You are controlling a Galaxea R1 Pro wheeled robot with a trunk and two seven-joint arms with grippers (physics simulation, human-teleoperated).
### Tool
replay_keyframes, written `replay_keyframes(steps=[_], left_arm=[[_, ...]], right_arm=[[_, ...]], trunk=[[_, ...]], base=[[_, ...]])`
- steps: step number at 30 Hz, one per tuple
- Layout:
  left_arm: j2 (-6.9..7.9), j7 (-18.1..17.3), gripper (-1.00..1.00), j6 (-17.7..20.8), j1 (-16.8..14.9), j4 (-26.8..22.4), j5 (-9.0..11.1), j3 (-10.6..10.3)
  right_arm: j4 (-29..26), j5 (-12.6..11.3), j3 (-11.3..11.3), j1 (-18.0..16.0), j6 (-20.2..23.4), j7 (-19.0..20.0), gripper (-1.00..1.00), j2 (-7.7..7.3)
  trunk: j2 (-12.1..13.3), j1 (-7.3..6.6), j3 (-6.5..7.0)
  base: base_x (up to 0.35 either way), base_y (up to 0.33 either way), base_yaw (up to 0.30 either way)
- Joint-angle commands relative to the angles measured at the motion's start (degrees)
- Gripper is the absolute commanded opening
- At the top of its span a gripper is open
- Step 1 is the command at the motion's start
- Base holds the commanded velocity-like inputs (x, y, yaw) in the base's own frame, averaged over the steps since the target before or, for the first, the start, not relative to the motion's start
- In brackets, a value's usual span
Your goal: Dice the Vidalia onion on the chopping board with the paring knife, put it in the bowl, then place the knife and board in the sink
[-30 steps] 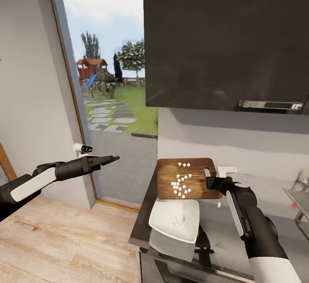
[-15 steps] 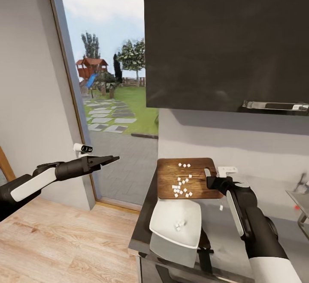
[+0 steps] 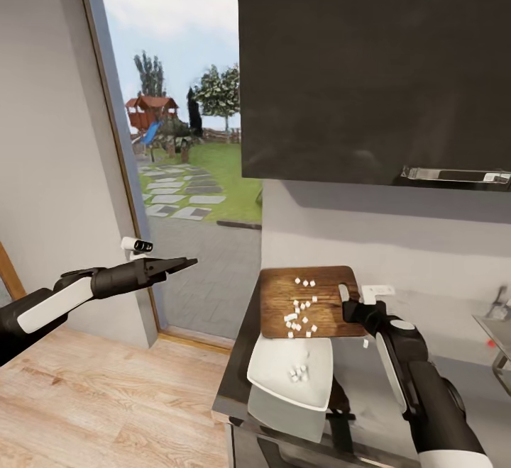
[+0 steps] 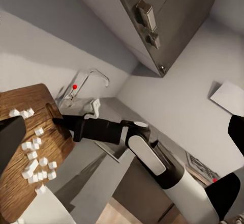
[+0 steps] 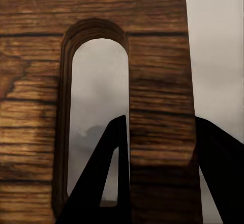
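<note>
My right gripper (image 3: 353,306) is shut on the slot-handle end of the dark brown chopping board (image 3: 280,298). In the right wrist view one finger (image 5: 109,173) passes through the slot and the other (image 5: 218,173) lies outside the board's (image 5: 157,81) edge. The board is lifted and tilted toward the white bowl (image 3: 273,369). Several white onion dice (image 3: 301,315) cling to the board; a few dice (image 3: 297,374) lie in the bowl. One die (image 3: 365,344) rests on the dark countertop (image 3: 369,397). My left gripper (image 3: 186,263) hangs open over the floor, far left of the counter.
The sink's steel edge (image 3: 497,326) and chrome tap (image 4: 76,86) sit at the right. A dark wall cabinet (image 3: 369,64) hangs above the counter. A tall window (image 3: 177,135) stands left of the counter, with pale plank floor (image 3: 106,397) below it.
The board has dropped and tilted closer to the bowl with my right gripper. Dice slid down the board, and more now lie in the bowl. The left arm has not moved.
</note>
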Motion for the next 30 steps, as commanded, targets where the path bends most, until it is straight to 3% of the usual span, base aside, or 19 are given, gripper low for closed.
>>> replay_keyframes(steps=[1, 17, 30], left_arm=[[0.06, -0.09, 1.0, 0.47, -0.1, 0.01, 0.6, -0.26], [-0.01, -0.09, 1.0, 0.46, -0.1, 0.01, 0.61, -0.27], [-0.31, 0.0, 1.0, 0.47, -0.1, 0.01, 0.6, -0.27]], right_arm=[[-0.05, 0.42, -0.1, 0.25, -0.3, 0.53, -1.0, 0.01], [-0.06, 0.5, -0.12, 0.95, -4.01, 0.49, -1.0, -0.08], [0.03, 0.55, -0.12, 2.29, -12.81, 0.45, -1.0, -0.15]], trunk=[[-0.05, 0.03, -0.03], [-0.05, 0.03, -0.03], [-0.05, 0.03, -0.03]], base=[[0.0, 0.0, 0.0], [0.0, 0.0, 0.0], [0.0, 0.0, 0.0]])
